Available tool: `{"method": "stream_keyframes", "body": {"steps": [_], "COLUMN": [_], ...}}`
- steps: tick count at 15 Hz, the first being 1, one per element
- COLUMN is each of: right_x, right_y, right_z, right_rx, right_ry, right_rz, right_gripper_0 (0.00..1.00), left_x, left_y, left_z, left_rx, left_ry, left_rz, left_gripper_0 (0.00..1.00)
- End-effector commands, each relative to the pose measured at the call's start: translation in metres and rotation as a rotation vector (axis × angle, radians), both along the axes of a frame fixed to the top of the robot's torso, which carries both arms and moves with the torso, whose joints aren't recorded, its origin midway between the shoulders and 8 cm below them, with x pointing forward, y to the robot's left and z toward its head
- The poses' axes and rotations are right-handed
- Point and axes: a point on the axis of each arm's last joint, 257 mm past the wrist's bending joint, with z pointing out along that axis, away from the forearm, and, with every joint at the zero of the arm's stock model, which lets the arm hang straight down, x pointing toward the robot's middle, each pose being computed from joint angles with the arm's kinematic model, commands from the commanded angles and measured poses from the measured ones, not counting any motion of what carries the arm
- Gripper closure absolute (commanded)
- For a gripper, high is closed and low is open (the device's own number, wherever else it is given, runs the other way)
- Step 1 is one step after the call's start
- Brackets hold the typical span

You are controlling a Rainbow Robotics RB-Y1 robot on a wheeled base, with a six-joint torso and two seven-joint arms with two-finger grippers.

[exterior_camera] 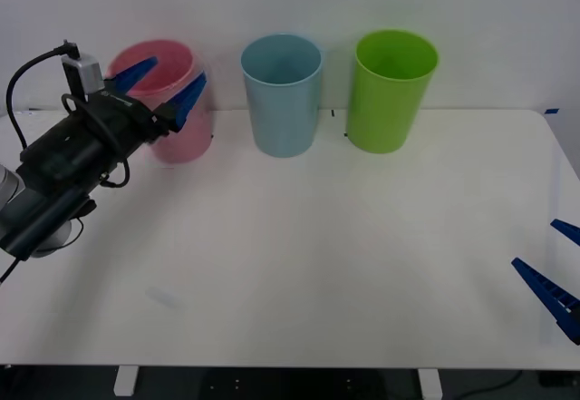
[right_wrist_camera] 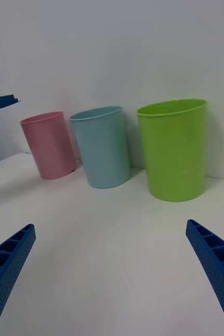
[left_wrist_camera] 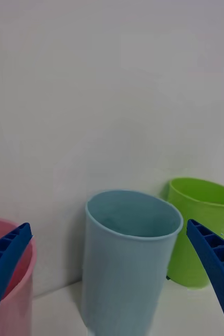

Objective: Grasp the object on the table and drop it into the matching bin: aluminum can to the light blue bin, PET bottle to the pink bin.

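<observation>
Left tool spread wide, raised before pink bin, beside light blue bin

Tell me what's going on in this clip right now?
The left gripper is raised with its fingers open, empty, in front of the tall pink plastic bin, beside the tall light blue plastic bin. The right gripper waits open, raised above the right edge of the large white table. A tall green plastic bin completes the row.
</observation>
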Motion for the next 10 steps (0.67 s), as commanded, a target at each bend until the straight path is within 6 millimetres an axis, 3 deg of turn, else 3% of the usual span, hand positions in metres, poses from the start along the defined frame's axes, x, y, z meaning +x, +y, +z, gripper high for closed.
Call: {"method": "stream_keyframes", "body": {"steps": [1,10], "right_x": [0.0,0.0], "right_y": [0.0,0.0], "right_z": [0.0,0.0], "right_rx": [0.0,0.0], "right_ry": [0.0,0.0], "right_rz": [0.0,0.0], "right_gripper_0": [0.0,0.0], "left_x": [-0.015,-0.063], "left_y": [0.024,0.106], "left_z": [-0.012,-0.038], "left_rx": [0.059,0.257], "left_ry": [-0.009,0.092], "left_rz": [0.003,-0.042], "left_gripper_0": [0.0,0.0]}}
